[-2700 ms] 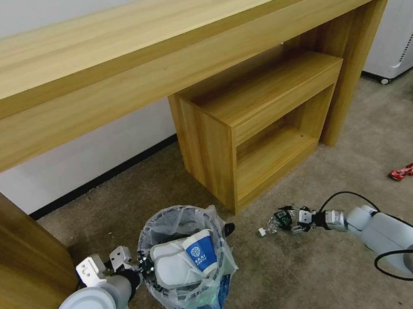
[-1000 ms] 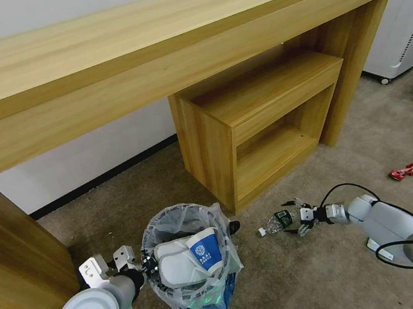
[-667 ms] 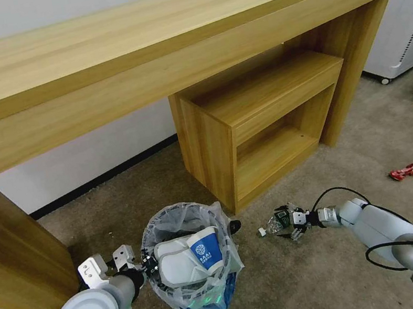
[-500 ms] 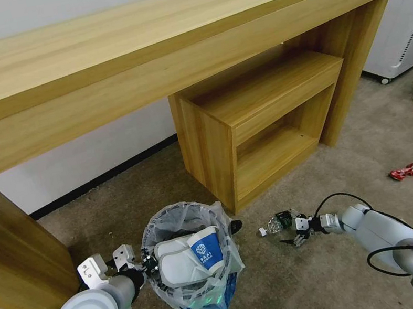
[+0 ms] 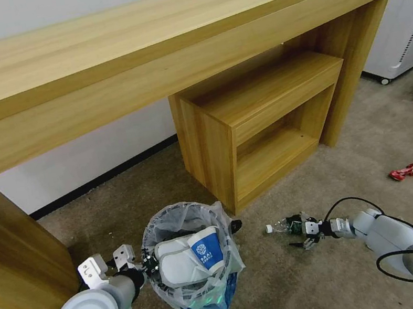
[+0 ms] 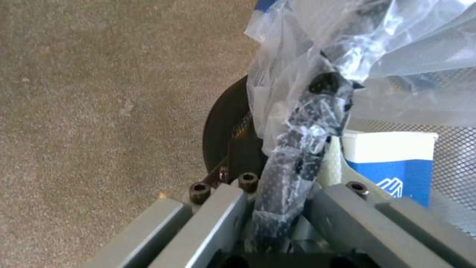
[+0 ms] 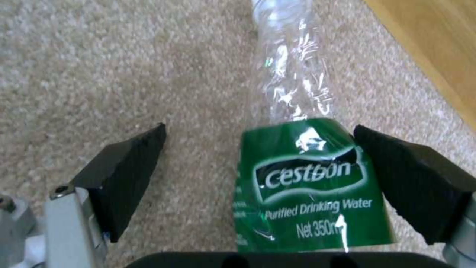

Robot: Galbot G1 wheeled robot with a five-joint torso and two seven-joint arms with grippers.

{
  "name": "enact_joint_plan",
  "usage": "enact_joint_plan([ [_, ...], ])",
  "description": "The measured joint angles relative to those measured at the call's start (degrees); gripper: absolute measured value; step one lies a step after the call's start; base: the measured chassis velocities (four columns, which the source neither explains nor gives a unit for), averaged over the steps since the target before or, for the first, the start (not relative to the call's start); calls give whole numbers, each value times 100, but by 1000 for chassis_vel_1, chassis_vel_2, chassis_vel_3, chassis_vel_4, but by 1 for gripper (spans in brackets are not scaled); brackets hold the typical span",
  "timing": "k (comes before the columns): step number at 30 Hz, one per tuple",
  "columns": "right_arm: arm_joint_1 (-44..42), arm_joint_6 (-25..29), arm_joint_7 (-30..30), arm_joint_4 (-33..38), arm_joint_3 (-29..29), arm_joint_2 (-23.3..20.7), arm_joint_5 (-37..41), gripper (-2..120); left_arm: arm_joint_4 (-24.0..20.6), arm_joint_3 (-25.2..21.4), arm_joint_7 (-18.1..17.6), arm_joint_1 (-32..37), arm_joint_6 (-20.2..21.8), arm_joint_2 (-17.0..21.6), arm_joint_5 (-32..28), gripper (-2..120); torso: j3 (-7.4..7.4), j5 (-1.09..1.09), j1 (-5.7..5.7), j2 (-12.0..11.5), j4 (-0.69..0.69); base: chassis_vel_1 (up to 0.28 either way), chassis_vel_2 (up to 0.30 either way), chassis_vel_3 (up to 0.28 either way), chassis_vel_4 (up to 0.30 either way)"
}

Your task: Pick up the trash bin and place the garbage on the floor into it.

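Two grippers at work: left on the bin, right at a bottle.
Left gripper [image 5: 148, 265]: clamped on the bag-wrapped wire rim of the small round dark wire trash bin [image 5: 196, 263] lined with crinkly clear plastic; in the left wrist view the wrapped rim [image 6: 297, 160] runs straight between its closed grey fingers [image 6: 218, 219].
Trash bin contents: a white slipper [image 5: 175, 266] and a blue-white paper cup [image 5: 205, 250] lie inside, just past the left gripper.
Right gripper [image 5: 301, 233]: low over the beige short-pile carpet floor [image 5: 304, 286], black fingers [image 7: 124, 175] spread wide.
Crushed clear plastic bottle with green label [image 5: 287, 225]: lies on the floor between the right gripper's open fingers, nearer one fingertip than the other, not pinched; its capped neck points away from the gripper toward the bin.
Label text: "cestbon", seen in the right wrist view on the bottle [image 7: 307, 178].
Red wrapper [image 5: 405, 171]: on the floor, well apart from the right gripper, on its far side from the bin.
Wooden counter [image 5: 146, 53]: stands beyond both grippers.
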Motion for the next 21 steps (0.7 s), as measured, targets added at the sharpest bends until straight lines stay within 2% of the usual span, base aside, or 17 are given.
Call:
enact_joint_plan([
  [16,-126,-6,73,33,93,-69,22,94,121,39,44,-47,-19,-32,65,0,0,-2,0,0,0,0,0,0,0],
  [19,-148,-5,116,32,97,-61,29,90,133,42,55,-45,-23,-32,78,0,0,-3,0,0,-1,0,0,0,0],
  [21,-157,-3,177,31,90,-35,-1,80,147,44,79,-44,-34,-33,113,0,0,-3,0,0,-2,0,0,0,0],
])
